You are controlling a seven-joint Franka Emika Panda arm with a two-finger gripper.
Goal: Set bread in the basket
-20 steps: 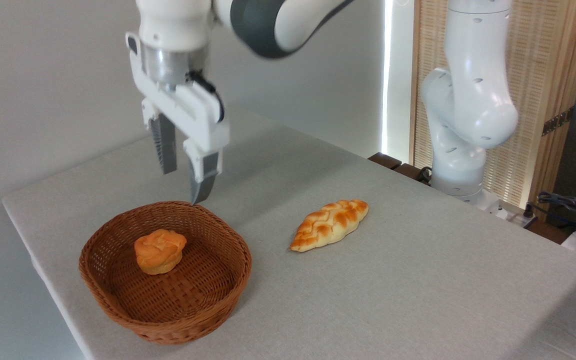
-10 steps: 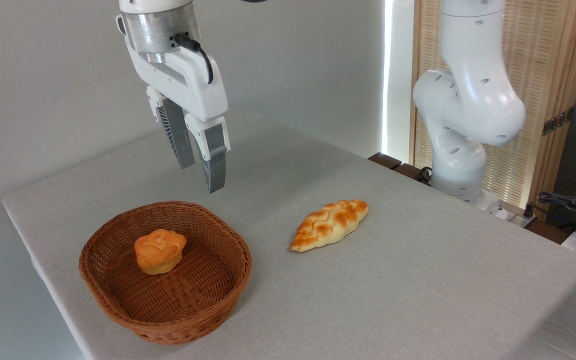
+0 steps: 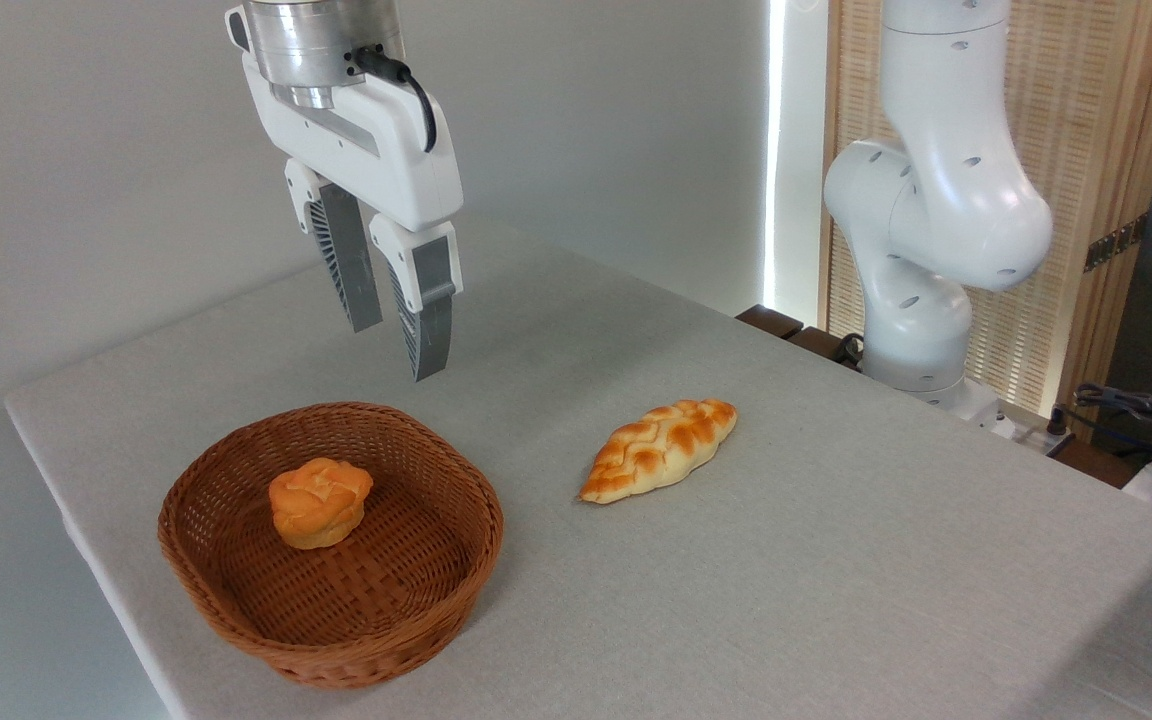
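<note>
Bread sits in the basket (below the empty, parted gripper).

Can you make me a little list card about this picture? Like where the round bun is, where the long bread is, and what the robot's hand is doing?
round bun: small golden-orange bun with a cracked top, lying inside the basket
basket: brown woven wicker basket, on the grey table
long bread: braided pointed loaf, on the table right of the basket, not touching it
hand: robot hand, open, empty, up in the air above the basket's far rim
</note>
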